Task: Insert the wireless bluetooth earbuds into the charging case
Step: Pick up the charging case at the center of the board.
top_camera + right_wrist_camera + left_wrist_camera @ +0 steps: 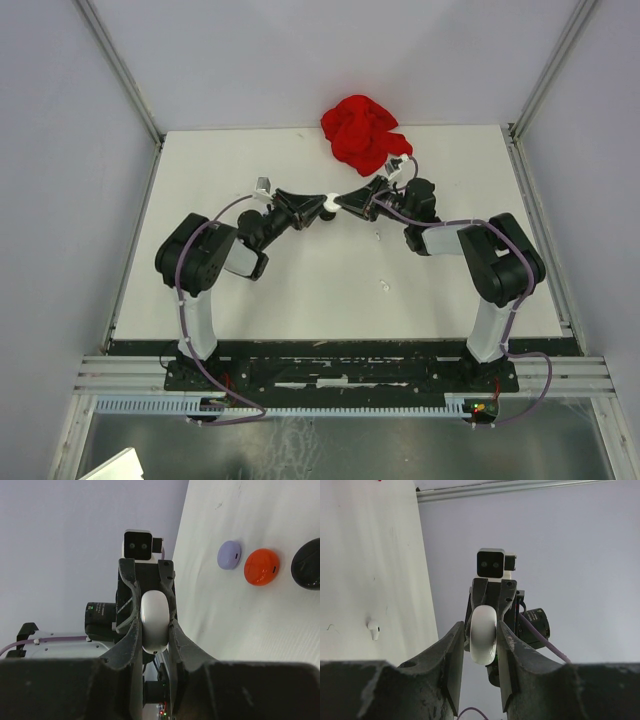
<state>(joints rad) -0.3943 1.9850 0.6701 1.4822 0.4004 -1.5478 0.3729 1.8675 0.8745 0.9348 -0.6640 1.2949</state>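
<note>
A white rounded charging case hangs above the middle of the table, where both grippers meet. My right gripper is shut on the case, with both fingers pressed against its sides. My left gripper stands around the same case from the opposite side. Its jaws are slightly parted and a thin gap shows at the left finger. A white earbud lies on the table; in the top view it is a small white speck. A second speck lies nearer the right arm.
A red cloth is bunched at the table's back edge. The right wrist view shows three round discs on the table: lilac, red and black. Frame posts and grey walls stand on both sides.
</note>
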